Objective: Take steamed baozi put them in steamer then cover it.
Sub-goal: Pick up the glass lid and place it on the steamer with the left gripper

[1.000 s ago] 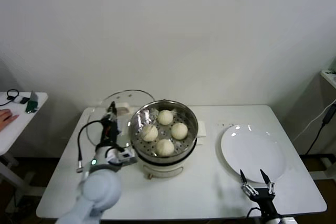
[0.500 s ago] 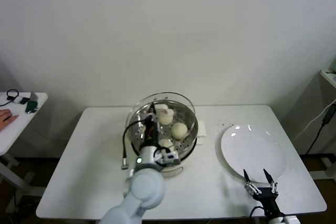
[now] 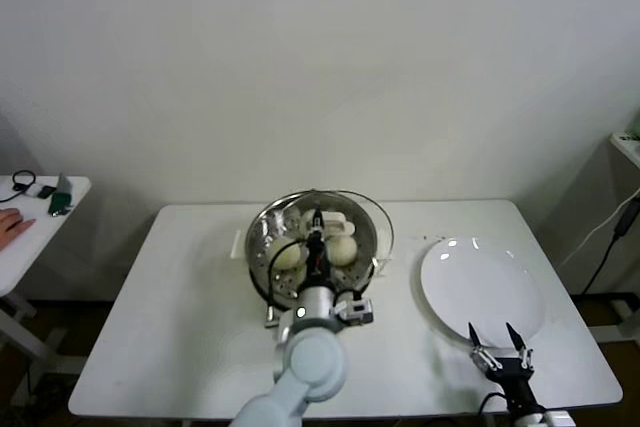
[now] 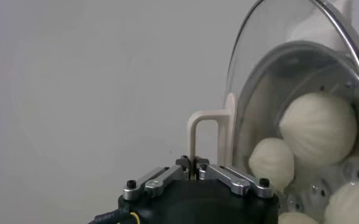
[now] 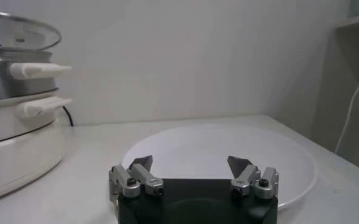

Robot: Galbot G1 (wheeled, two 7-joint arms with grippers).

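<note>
At the far left edge you have a side table with small items on it, well apart from the work; on the main white table your left gripper is over the steamer, clenched on the cream handle of the cover, which the wrist view confirms with the fingers pinched on the handle; you hold the glass cover above the pot, shifted to the right of it; the steamed baozi sit inside on the perforated tray, seen through the glass; to the right lies the white plate, bare; your right gripper waits at the plate's near edge with its fingers spread and holding nothing.
</note>
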